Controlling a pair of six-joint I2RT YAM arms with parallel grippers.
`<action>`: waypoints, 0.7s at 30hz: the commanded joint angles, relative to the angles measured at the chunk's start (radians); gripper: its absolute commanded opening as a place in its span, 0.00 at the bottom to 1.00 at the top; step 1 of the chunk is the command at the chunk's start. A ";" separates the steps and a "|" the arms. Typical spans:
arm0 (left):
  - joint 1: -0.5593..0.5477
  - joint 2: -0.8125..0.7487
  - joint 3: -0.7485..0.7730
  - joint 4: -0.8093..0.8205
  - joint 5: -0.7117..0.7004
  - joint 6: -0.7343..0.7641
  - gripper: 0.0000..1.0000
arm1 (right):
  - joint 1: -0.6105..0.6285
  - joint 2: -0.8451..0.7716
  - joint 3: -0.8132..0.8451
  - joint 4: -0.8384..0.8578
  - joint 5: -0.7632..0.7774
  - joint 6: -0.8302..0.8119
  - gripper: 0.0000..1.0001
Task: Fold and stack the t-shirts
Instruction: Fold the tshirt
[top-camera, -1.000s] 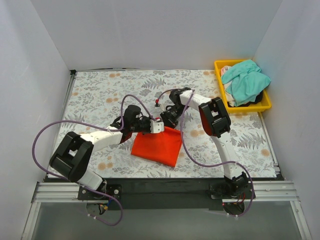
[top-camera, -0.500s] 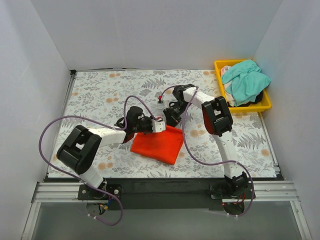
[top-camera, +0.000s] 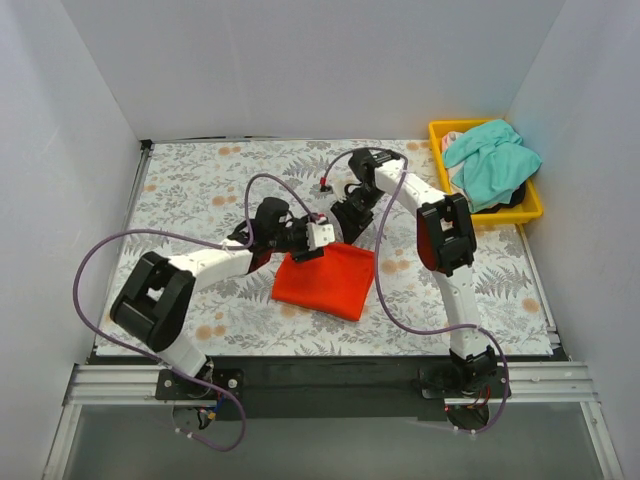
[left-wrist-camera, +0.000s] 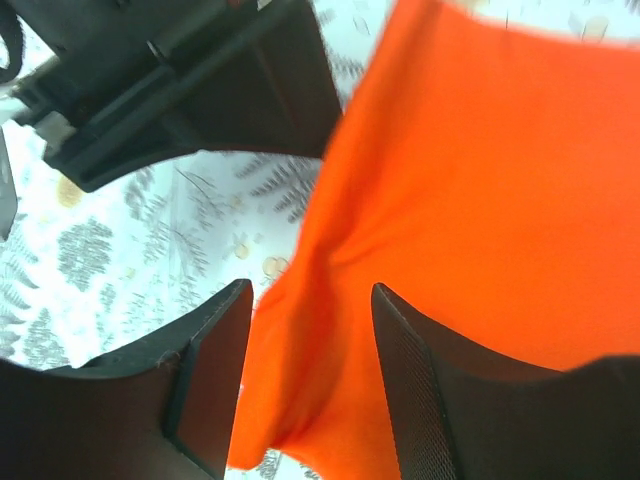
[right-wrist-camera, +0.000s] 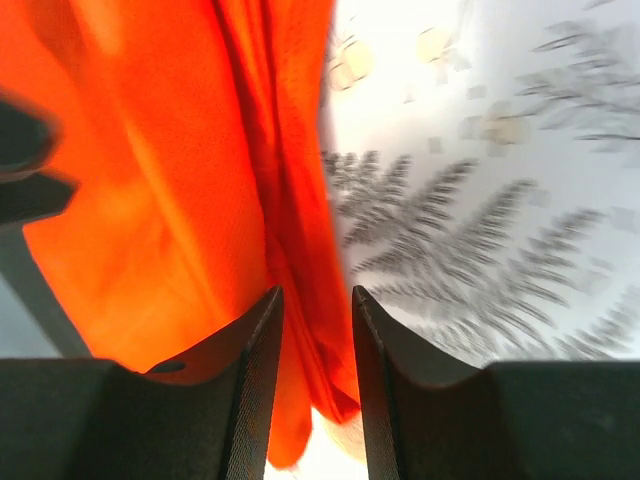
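Looking at the orange-red t-shirt, I am seeing it lying folded into a rough square on the bench, around the middle and toward the near edge. The left jaws are hovering at its far left corner. In the left wrist view they are standing apart, with the shirt's edge running through the gap and neither finger pressing on it. The right jaws are sitting at the shirt's far edge, just beside the left ones. In the right wrist view they are also standing apart, by a narrower gap, with a ridge of orange cloth showing between them, unclamped as far as I am able to tell. The teal-green t-shirt is lying crumpled in the yellow bin at the bench's far right corner, well apart from both arms, on top of other cloth.
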 joint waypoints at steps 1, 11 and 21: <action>0.001 -0.134 0.074 -0.137 0.059 -0.094 0.52 | -0.013 -0.080 0.094 -0.006 0.080 -0.016 0.42; 0.111 -0.144 0.287 -0.555 0.244 -0.306 0.63 | -0.143 -0.222 0.082 -0.100 -0.069 -0.052 0.57; 0.259 0.198 0.640 -0.895 0.387 -0.377 0.75 | -0.154 -0.300 -0.188 -0.114 -0.186 -0.085 0.56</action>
